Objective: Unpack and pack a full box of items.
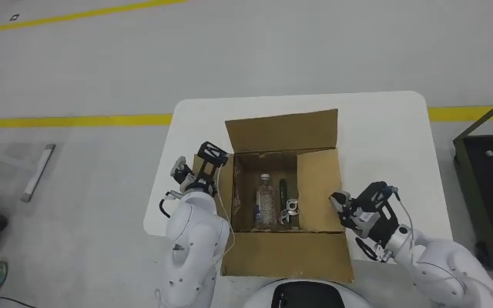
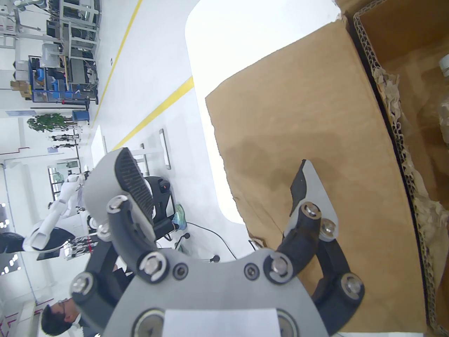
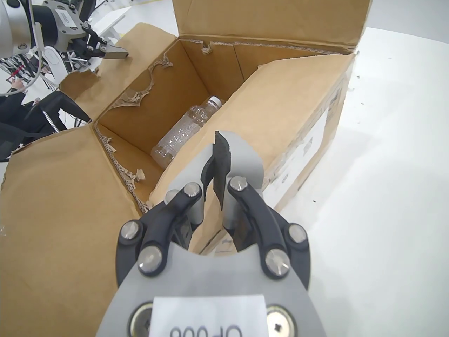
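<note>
Open cardboard box [image 1: 285, 254] on the white table [image 1: 385, 138], seen from above and from both wrists. The box sits at the table's near middle, between your two arms.

Writing: a white label [image 3: 308, 138] with dark print is stuck on the box's outer right wall, too small to make out. A white sticker [image 3: 210, 317] on the right wrist plate carries dark characters, cut by the frame edge. A small white tag [image 3: 65, 19] sits on the left wrist.

Contents: a clear plastic bottle [image 1: 266, 202] with a white cap lies on its side on the box floor. Just beside it are a slim dark item [image 1: 283, 187] and a small pale item [image 1: 291, 206], neither identifiable.

Flaps: the far flap [image 1: 281, 132] stands open. The right flap [image 1: 320, 189] leans inward over the opening and hides part of the floor. The torn left flap [image 2: 308, 124] spreads outward.

Your left gripper [image 2: 217, 177] hangs at that left flap with its fingers spread wide, holding nothing. Your right gripper [image 3: 218, 163] is at the right flap's outer edge, pads pressed nearly together. No cardboard lies between them.

Surroundings: yellow floor lines [image 1: 85, 121] and a dark bin [image 1: 474, 169] off the table's right side.
</note>
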### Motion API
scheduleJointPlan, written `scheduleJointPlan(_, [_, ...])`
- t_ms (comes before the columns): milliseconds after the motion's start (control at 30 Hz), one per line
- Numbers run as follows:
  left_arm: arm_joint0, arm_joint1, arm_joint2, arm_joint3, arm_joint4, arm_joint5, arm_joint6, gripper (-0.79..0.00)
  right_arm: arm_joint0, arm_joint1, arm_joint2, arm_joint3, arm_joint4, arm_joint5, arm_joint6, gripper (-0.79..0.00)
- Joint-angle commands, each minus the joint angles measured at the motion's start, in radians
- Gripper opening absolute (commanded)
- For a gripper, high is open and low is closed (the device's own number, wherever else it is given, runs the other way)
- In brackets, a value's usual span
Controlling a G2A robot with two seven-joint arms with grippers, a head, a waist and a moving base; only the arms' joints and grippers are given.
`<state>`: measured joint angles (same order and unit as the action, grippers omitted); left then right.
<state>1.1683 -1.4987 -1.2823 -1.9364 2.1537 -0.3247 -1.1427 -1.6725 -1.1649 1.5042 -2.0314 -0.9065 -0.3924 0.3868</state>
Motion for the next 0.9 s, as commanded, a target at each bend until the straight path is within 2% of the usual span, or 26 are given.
scheduleJointPlan(0, [0.005,0.001,0.0,0.025,0.019,-0.004,0.008,0.0,-0.001,0.0,-0.003,0.0,0.0,0.005,-0.001,-0.785])
scheduleJointPlan(100, [0.009,0.0,-0.004,0.029,0.016,0.012,0.028,0.0,-0.002,0.0,-0.008,-0.004,0.006,0.013,-0.009,-0.785])
scheduleJointPlan(233, [0.005,-0.003,0.006,-0.017,-0.003,0.016,0.027,0.0,-0.009,-0.001,-0.004,-0.019,0.016,0.037,-0.045,-0.785])
scheduleJointPlan(400, [-0.009,-0.007,0.019,-0.106,-0.012,0.011,0.029,0.0,-0.037,-0.004,0.038,-0.065,0.068,0.082,-0.163,-0.785])
scheduleJointPlan(567, [0.003,-0.016,0.078,-0.199,-0.079,0.029,0.046,0.0,-0.095,-0.005,0.122,-0.09,0.108,0.117,-0.245,-0.785])
scheduleJointPlan(700, [0.032,-0.032,0.163,-0.244,-0.267,0.075,0.077,0.0,-0.139,-0.004,0.19,-0.077,0.133,0.128,-0.271,-0.785])
scheduleJointPlan(800, [0.039,-0.043,0.21,-0.209,-0.432,0.091,0.083,0.0,-0.167,-0.004,0.228,-0.06,0.144,0.128,-0.278,-0.785])
scheduleJointPlan(867, [0.047,-0.054,0.222,-0.178,-0.616,0.15,0.1,0.0,-0.186,-0.004,0.247,-0.052,0.15,0.127,-0.282,-0.785])
